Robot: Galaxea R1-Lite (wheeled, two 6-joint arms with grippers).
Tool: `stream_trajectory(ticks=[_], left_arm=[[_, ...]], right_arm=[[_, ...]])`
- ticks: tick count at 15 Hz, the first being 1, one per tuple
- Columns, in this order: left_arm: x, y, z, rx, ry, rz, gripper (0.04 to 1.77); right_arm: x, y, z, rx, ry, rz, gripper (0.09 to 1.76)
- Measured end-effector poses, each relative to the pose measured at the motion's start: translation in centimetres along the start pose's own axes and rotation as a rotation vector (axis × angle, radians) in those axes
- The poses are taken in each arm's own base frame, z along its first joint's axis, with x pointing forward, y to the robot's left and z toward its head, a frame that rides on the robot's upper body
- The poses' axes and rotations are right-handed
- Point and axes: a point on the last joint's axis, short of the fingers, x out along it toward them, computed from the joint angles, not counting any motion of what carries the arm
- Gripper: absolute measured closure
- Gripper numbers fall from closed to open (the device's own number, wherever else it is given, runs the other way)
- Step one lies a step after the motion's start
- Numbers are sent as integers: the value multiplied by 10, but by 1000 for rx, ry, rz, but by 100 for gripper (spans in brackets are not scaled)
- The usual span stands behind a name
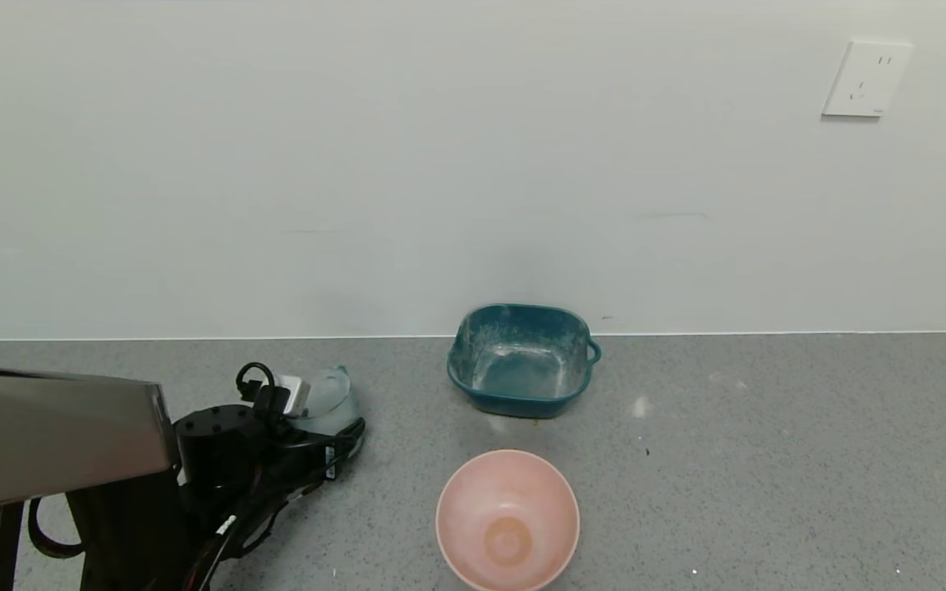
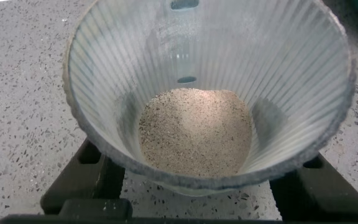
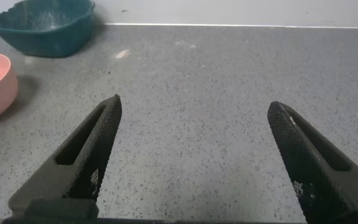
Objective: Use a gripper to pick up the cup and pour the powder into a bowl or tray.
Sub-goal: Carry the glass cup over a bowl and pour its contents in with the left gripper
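Left gripper (image 1: pixel 333 439) clenched low on ribbed cup (image 1: pixel 329 398), left of the pink bowl (image 1: pixel 507 519); light, rigid, slick-looking, powder (image 2: pixel 194 130) loose—keep upright.

Bare bench (image 1: pixel 769 460) is left at three o'clock of the pink bowl (image 1: pixel 507 519). At twelve o'clock, passage is blocked by the teal tray (image 1: pixel 520 359) and, behind it, the wall (image 1: pixel 440 164).

Plain lab-style test bench.
Grey speckled countertop (image 1: pixel 769 460) meets a bare white wall (image 1: pixel 440 164) with one power socket (image 1: pixel 866 79).
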Motion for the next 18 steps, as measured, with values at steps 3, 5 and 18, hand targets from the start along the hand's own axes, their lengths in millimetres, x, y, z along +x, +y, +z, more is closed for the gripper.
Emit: stream_trajectory(ticks=[3, 5, 18], left_arm=[[0, 0, 2, 2, -6, 2, 51], [-1, 0, 4, 5, -12, 3, 51], [-18, -9, 59, 115, 9, -2, 51]], right_arm=[[0, 0, 0, 0, 0, 0, 14], [0, 0, 0, 0, 0, 0, 14], [0, 0, 0, 0, 0, 0, 14]])
